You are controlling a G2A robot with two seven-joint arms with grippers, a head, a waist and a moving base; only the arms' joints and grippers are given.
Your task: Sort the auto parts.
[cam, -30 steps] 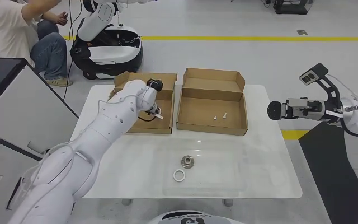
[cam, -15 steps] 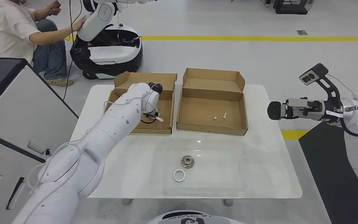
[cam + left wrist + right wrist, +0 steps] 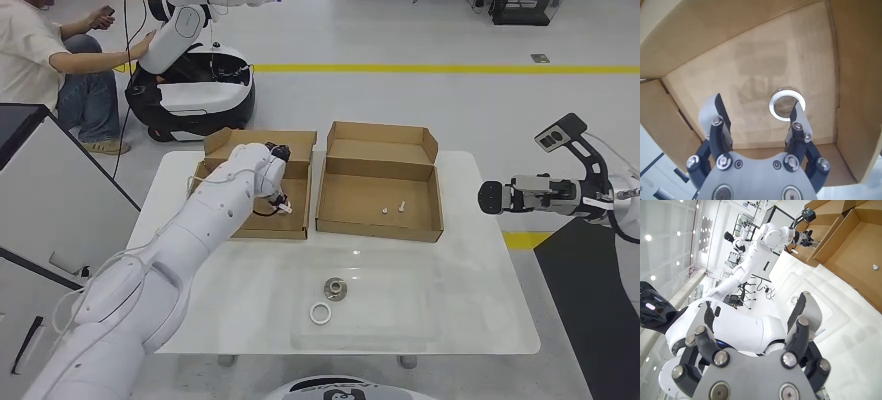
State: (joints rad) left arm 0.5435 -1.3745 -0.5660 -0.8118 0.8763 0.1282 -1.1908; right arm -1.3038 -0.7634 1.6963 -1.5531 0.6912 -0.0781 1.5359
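left claw | spread | metal ring at one fingertip (inside box)

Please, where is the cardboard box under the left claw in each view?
Top view: the cardboard box is the left one of two.
Left wrist view: its floor and walls surround the left claw.
Right wrist view: it lies beyond the nearer box.
Shared landmark: the open left claw over it.

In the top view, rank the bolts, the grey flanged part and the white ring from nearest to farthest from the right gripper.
From the right gripper:
1. Bolts, in the right box.
2. Grey flanged part, on the tray.
3. White ring, just beyond it, same tray.
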